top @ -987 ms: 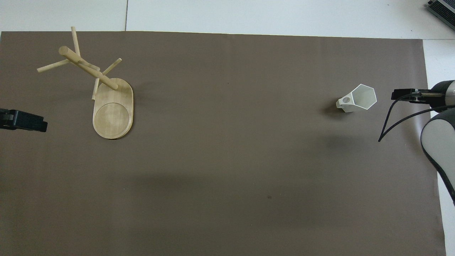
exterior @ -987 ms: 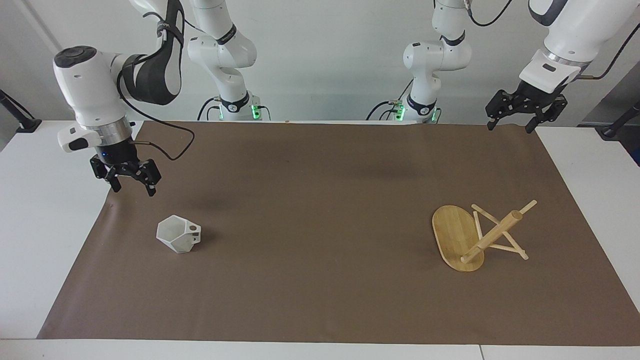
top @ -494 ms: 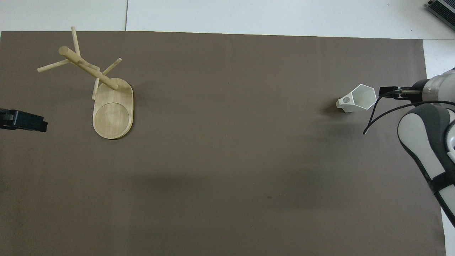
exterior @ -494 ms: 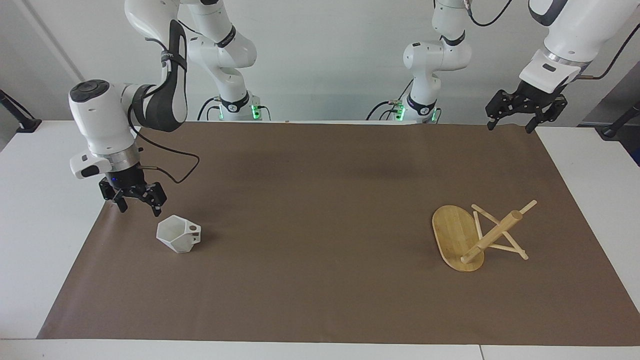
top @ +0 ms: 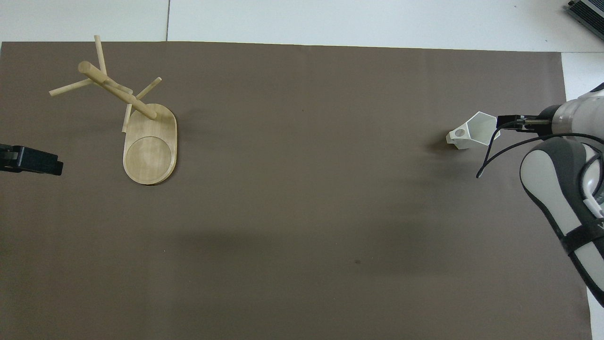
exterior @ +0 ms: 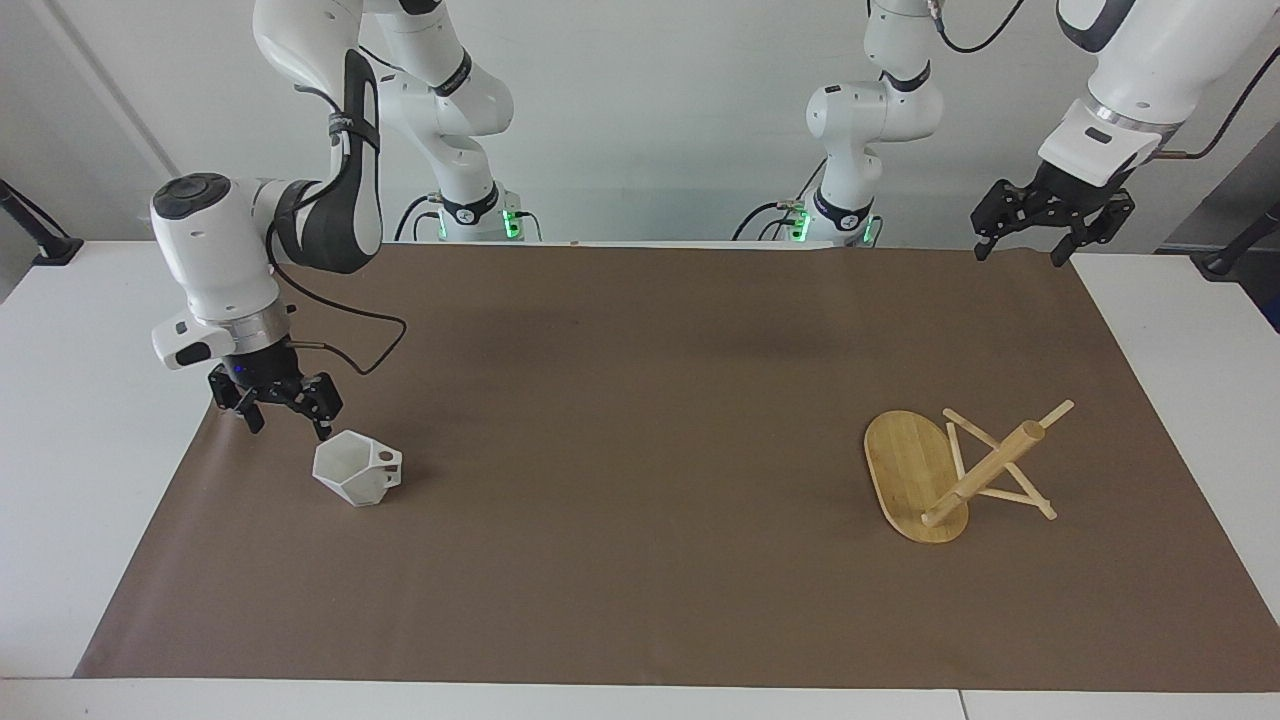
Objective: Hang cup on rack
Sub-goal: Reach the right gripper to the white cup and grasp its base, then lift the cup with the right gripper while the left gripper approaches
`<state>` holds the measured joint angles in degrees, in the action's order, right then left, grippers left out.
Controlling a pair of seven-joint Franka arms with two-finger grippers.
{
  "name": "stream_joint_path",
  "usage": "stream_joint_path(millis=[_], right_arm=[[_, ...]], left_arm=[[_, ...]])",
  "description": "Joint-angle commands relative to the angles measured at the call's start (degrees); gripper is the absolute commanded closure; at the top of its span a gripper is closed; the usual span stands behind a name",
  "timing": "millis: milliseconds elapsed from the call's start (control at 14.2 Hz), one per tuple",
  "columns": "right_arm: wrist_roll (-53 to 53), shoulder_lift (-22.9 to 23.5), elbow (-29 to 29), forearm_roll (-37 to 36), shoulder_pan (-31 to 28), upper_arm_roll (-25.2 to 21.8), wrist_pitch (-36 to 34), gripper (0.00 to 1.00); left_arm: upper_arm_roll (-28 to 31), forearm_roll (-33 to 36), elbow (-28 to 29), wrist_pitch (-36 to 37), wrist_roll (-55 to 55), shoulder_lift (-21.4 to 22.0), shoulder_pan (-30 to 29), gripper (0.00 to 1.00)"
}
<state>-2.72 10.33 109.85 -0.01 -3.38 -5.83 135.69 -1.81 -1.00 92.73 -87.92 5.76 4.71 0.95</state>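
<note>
Over the last second the right tool (exterior: 283, 410) was brought down and across toward the faceted white cup (exterior: 356, 468); it was found just beside the rim, fingers apart, nothing gripped. The cup sat upright on the brown mat (exterior: 620, 400) at the right arm's end of the desk. The bamboo mug rack (exterior: 955, 470) stood upright at the other end. The left tool (exterior: 1050, 225) waited aloft, fingers apart. A grasp appeared imminent.
</note>
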Motion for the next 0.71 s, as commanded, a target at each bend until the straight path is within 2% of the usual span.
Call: stream_joint_path(millis=[0,212,423,635], right_arm=[[-0.88,0.04,0.36,-0.43,-0.22,0.12,0.1,0.0],[-0.71,1.53,0.36,-0.35,-0.22,0.47,0.8,0.0],[-0.62,3.29,0.36,-0.26,-0.05,0.82,2.65,0.0],[-0.88,5.04,0.28,-0.26,-0.05,0.91,5.2,0.0]], left_arm=[[-0.21,1.0,1.22,0.12,-0.83,1.17,0.28,0.0],[-0.39,1.0,7.35,-1.8,-0.93,4.06,0.63,0.0],[-0.21,0.92,13.42,-10.84,-1.01,6.26,-0.07,0.0],[-0.03,0.48,15.98,-13.15,-1.1,7.15,-1.38,0.0]])
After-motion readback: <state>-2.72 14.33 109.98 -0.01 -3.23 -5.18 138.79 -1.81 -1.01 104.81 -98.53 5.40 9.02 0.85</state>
